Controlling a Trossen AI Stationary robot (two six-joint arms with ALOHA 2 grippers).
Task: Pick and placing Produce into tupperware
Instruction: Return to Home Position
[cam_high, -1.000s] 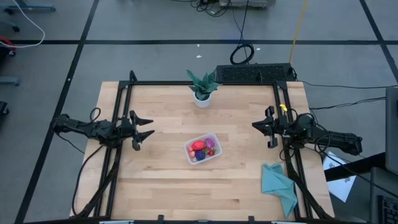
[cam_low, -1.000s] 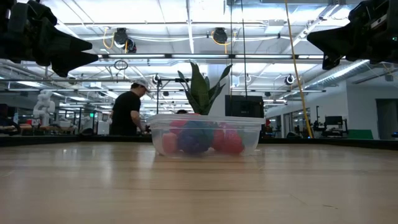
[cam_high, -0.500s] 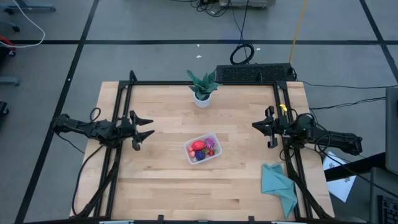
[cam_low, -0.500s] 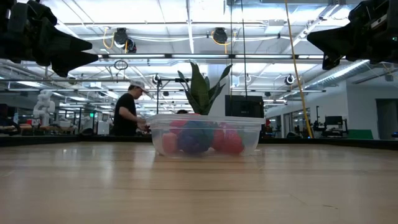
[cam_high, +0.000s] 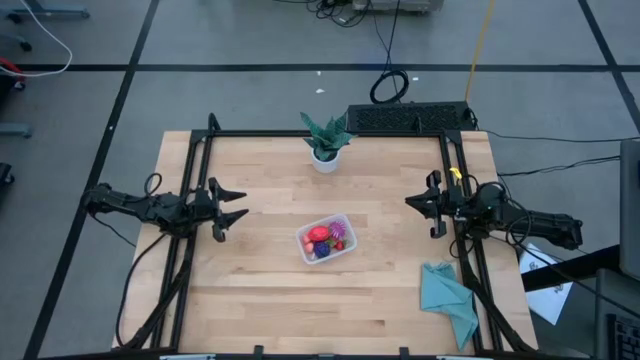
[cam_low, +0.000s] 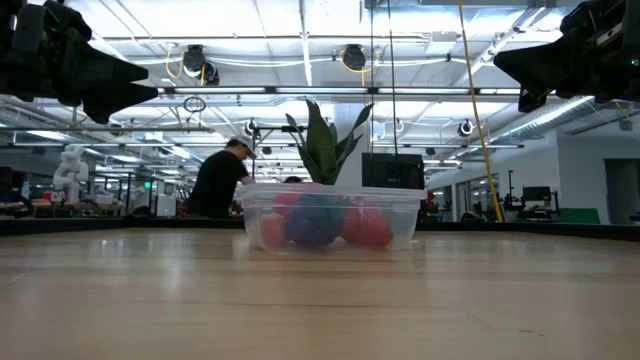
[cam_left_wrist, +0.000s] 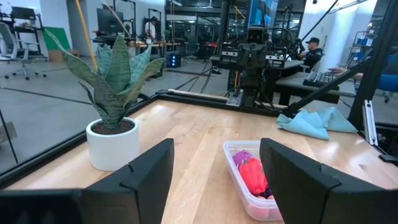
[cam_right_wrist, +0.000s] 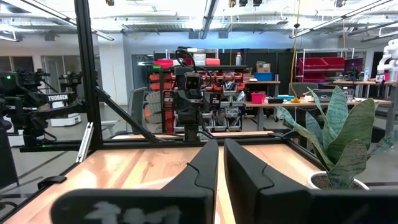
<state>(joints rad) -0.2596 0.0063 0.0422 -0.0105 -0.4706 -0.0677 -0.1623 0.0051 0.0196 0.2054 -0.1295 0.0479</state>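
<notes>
The clear tupperware (cam_high: 326, 240) stands on its base at the middle of the wooden table, with red, pink and purple produce (cam_high: 320, 237) inside it. The low view shows the tupperware (cam_low: 330, 217) with the produce (cam_low: 315, 222) lying on its bottom, and the left wrist view shows it too (cam_left_wrist: 249, 183). My left gripper (cam_high: 244, 203) hovers open at the table's left side, pointing level toward the middle, nothing between its fingers (cam_left_wrist: 149, 171). My right gripper (cam_high: 408, 201) hovers shut at the right side, its fingers (cam_right_wrist: 205, 168) close together.
A potted plant (cam_high: 326, 140) stands near the far edge, behind the tupperware. A teal cloth (cam_high: 448, 297) lies at the near right corner. Black frame rails (cam_high: 195, 200) run along the table's left, right and far sides. A person (cam_low: 222, 180) works in the room beyond.
Both arms, the tupperware and the produce have kept still. Only the person in the room beyond the far edge has shifted and leaned over.
</notes>
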